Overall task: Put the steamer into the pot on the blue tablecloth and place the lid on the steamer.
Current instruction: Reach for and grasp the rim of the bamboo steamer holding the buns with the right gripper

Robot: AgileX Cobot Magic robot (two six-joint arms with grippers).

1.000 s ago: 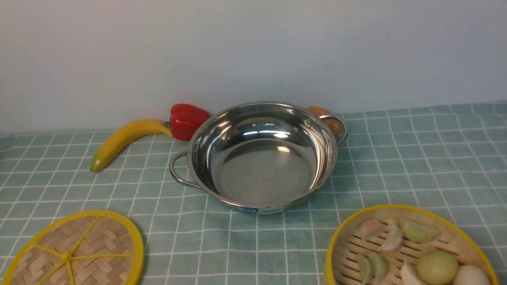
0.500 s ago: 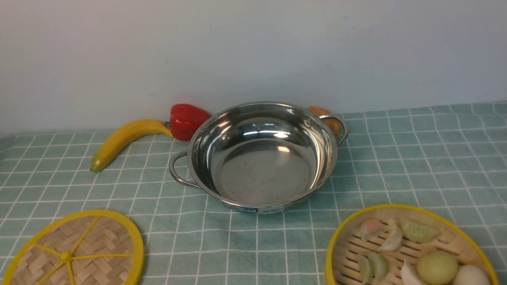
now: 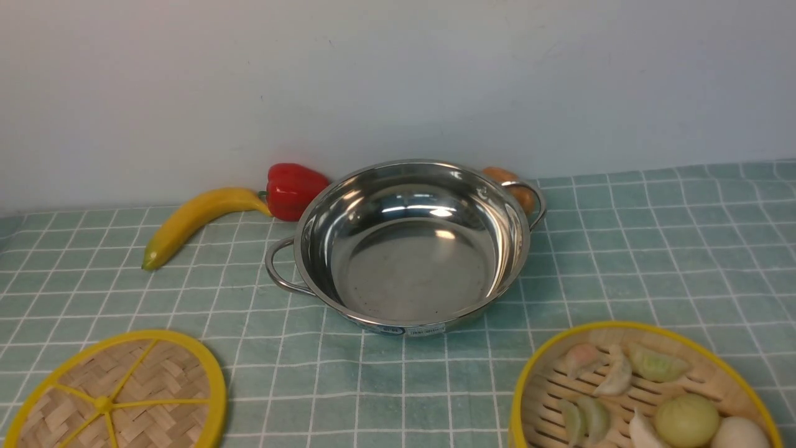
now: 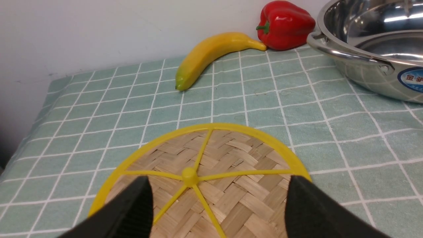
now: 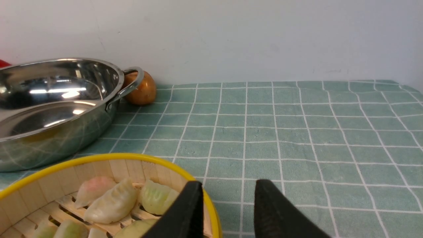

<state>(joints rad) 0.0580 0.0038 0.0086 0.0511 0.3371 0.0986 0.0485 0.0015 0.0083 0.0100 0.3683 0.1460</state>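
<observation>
Well, the only writing I get is on the pot (image 3: 410, 274): a blue oval label (image 4: 411, 79) low on its side carries gold Chinese characters. They are cut off by the frame edge in the left wrist view and too small to read from the front. The pot sits mid-counter on the blue tablecloth (image 3: 653, 249), near the wall. A red pepper (image 3: 295, 186) crowds its rear left rim, a banana (image 3: 193, 218) meets the pepper's stem, and an orange-brown ball (image 5: 140, 89) hides behind the right loop handle.

The lid (image 3: 118, 398) lies flat at near left. My left gripper (image 4: 218, 180) hangs over it, jaws spread wide, holding nothing. The steamer (image 5: 99, 168), with dumplings (image 5: 112, 201) inside, stands at near right. My right gripper (image 5: 228, 188) hangs higher than its yellow rim with a narrow gap, not clamped.
</observation>
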